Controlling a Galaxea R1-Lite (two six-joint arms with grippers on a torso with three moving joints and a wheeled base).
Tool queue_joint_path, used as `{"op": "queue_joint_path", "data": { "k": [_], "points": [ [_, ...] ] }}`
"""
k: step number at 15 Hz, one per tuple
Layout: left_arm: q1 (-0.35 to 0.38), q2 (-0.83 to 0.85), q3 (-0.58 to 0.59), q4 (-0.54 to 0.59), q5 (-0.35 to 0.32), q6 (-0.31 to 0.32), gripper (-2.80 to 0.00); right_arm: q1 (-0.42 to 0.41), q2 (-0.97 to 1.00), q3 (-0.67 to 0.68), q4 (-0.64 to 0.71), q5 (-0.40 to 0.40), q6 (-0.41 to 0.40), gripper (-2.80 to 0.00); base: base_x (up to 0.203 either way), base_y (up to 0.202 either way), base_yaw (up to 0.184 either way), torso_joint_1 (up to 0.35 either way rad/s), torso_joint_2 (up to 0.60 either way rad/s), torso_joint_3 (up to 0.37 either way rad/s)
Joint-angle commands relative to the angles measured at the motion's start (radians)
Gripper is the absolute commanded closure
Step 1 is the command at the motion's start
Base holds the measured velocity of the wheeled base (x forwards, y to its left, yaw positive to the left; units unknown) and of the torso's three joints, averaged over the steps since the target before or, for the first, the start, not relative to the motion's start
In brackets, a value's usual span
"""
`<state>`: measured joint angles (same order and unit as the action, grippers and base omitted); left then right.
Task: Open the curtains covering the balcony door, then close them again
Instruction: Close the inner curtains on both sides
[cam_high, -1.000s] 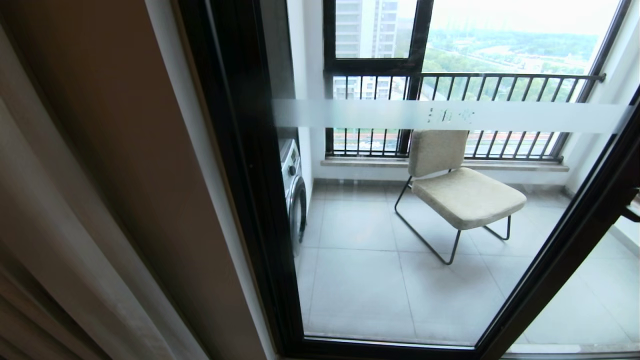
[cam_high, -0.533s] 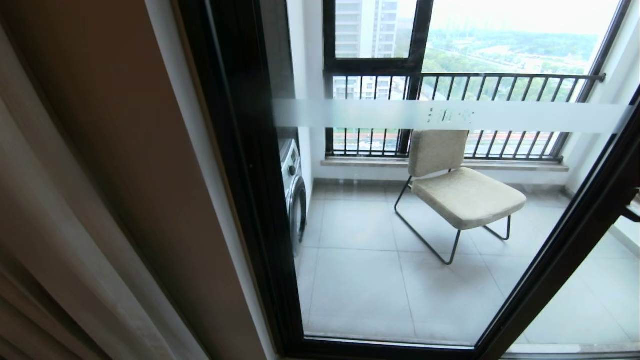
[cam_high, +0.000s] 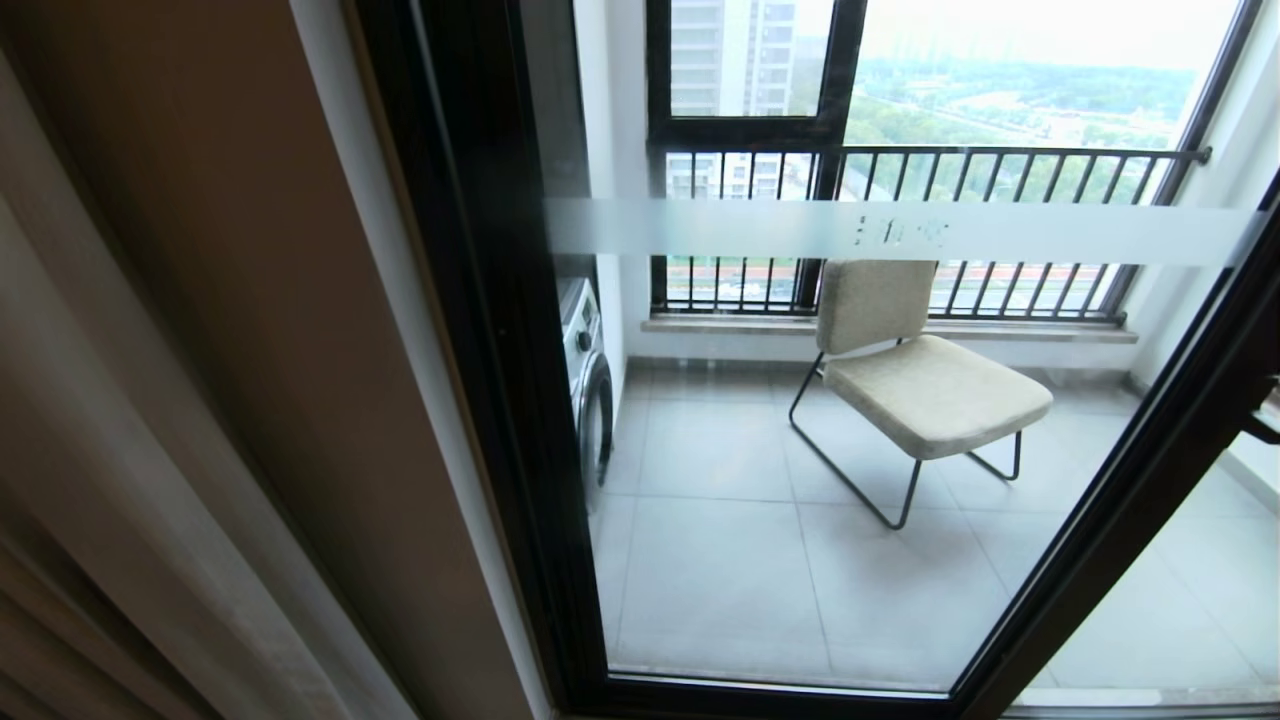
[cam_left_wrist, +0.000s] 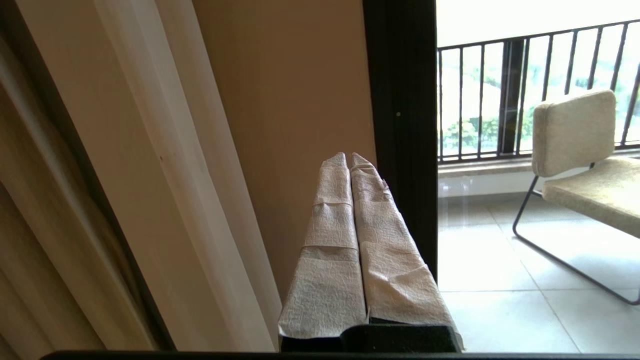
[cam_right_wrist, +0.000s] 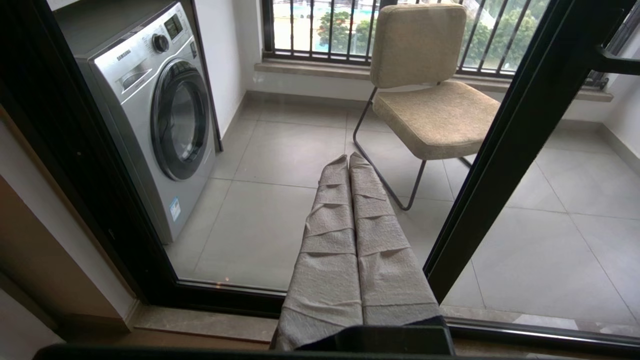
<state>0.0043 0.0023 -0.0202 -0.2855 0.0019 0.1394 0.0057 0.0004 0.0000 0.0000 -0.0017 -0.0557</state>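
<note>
**Curtains drawn aside, glass uncovered**

The pleated beige-grey curtains (cam_high: 90, 480) hang bunched at the far left, clear of the tall black-framed glass balcony door (cam_high: 500, 400) with its frosted white band. Beyond the glass stand a beige cushioned chair (cam_high: 920, 380) and a silver washing machine (cam_right_wrist: 155, 115). The left gripper (cam_left_wrist: 349, 157) points toward the wall beside the curtains, fingers pressed together and empty — the right gripper (cam_right_wrist: 348, 159) likewise, facing the door.

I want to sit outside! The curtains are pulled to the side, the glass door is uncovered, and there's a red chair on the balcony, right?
Almost. The chair is beige, not red, as the head view shows. The curtains are at the side and the glass door is uncovered.
</note>
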Motion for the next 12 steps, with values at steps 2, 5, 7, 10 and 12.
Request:
{"op": "queue_joint_path", "data": {
  "k": [2,5,7,10,12],
  "points": [
    [0.0,-0.002,-0.002,0.01,-0.002,-0.009,0.0,0.0,0.0,0.0,0.0,0.0,-0.001,0.0,0.0,0.0,0.0,0.0,0.0,0.0],
    [0.001,-0.002,-0.065,0.117,-0.002,-0.017,0.0,0.0,0.0,0.0,0.0,0.0,-0.001,0.0,0.0,0.0,0.0,0.0,0.0,0.0],
    [0.002,0.002,-0.157,0.244,-0.005,-0.031,0.0,0.0,0.0,0.0,0.0,0.0,-0.001,0.0,0.0,0.0,0.0,0.0,0.0,0.0],
    [0.001,0.018,-0.247,0.311,-0.004,-0.044,0.0,0.0,0.0,0.0,0.0,0.0,-0.001,0.0,0.0,0.0,0.0,0.0,0.0,0.0],
    [0.002,0.026,-0.319,0.374,-0.002,-0.092,0.0,0.0,0.0,0.0,0.0,0.0,-0.001,0.0,0.0,0.0,0.0,0.0,0.0,0.0]
  ]
}}
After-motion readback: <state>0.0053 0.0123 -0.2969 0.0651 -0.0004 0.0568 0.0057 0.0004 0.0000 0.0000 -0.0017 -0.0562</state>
